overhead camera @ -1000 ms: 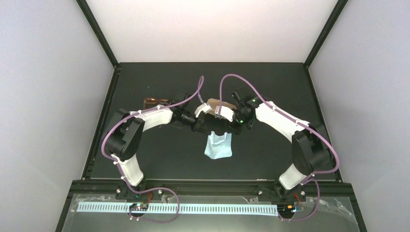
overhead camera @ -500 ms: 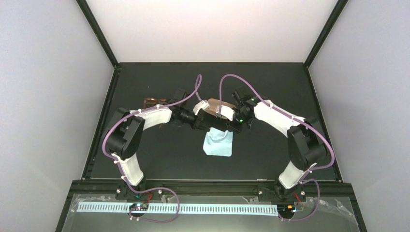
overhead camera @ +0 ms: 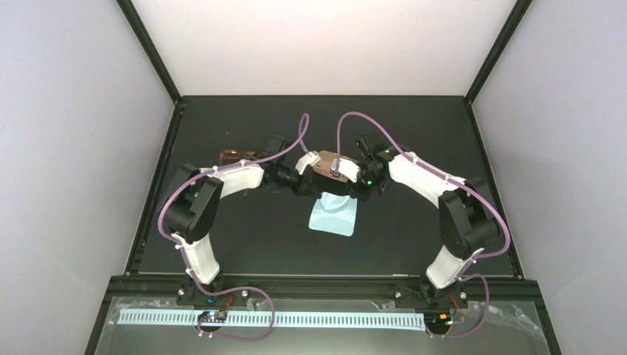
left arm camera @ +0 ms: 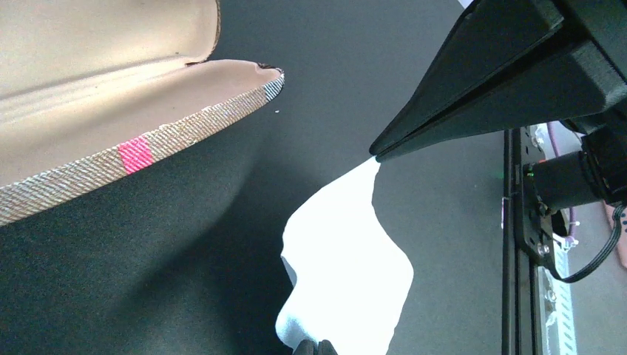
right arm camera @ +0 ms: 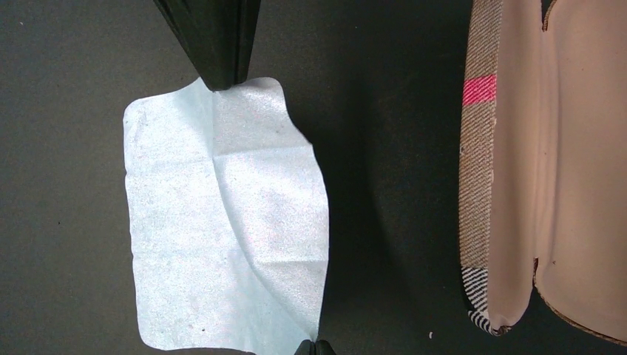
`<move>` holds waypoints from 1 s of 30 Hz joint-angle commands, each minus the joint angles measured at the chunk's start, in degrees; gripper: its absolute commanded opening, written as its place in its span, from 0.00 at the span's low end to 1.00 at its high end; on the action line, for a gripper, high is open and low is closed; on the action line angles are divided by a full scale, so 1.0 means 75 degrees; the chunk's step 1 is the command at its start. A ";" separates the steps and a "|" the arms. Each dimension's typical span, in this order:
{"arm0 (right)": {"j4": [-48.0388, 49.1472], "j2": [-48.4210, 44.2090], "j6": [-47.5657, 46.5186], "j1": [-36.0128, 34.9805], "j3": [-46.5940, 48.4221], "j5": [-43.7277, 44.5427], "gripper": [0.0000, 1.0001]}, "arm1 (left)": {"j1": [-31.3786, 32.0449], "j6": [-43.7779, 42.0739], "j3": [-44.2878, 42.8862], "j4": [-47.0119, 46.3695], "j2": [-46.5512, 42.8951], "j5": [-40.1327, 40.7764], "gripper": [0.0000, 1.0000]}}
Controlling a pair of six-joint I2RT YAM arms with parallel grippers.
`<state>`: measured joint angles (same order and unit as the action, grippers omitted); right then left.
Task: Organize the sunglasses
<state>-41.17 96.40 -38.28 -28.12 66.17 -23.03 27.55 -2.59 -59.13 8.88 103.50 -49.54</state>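
The sunglasses (overhead camera: 235,157), reddish-brown, lie on the black table behind my left arm, which partly hides them. My left gripper (left arm camera: 314,346) and my right gripper (right arm camera: 313,346) are each shut on a corner of the light-blue cloth (overhead camera: 334,214), which is stretched between them. The rest of the cloth (right arm camera: 222,222) spreads below over the table. In the left wrist view the cloth (left arm camera: 347,259) runs up to the right gripper's closed black tip. The open striped case (overhead camera: 330,163) sits just behind both grippers, its pale lining (right arm camera: 569,148) showing and nothing visible inside.
The case's woven rim with a pink stripe (left arm camera: 135,154) lies close beside the cloth. Black rails (overhead camera: 159,185) edge the table on the left and right. A metal rail (left arm camera: 517,244) runs along the near edge by the arm bases.
Both grippers have carried the cloth a little toward the back, closer to the case. Both have stayed shut on it. The sunglasses have not moved.
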 commanded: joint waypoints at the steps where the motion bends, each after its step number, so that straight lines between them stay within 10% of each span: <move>1: 0.0017 -0.0083 -0.0096 0.0046 0.0037 -0.0201 0.01 | -0.0017 -0.0239 -0.0140 -0.0010 0.0032 0.0164 0.01; 30: 0.0425 -0.0475 0.0306 -0.0495 -0.1185 -0.0551 0.02 | 0.0217 -0.0955 0.0497 0.0617 -0.0054 0.0190 0.02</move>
<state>-38.70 94.94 -36.93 -30.74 58.48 -25.78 28.71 -7.53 -55.96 11.44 103.53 -48.45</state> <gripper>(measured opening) 0.020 0.016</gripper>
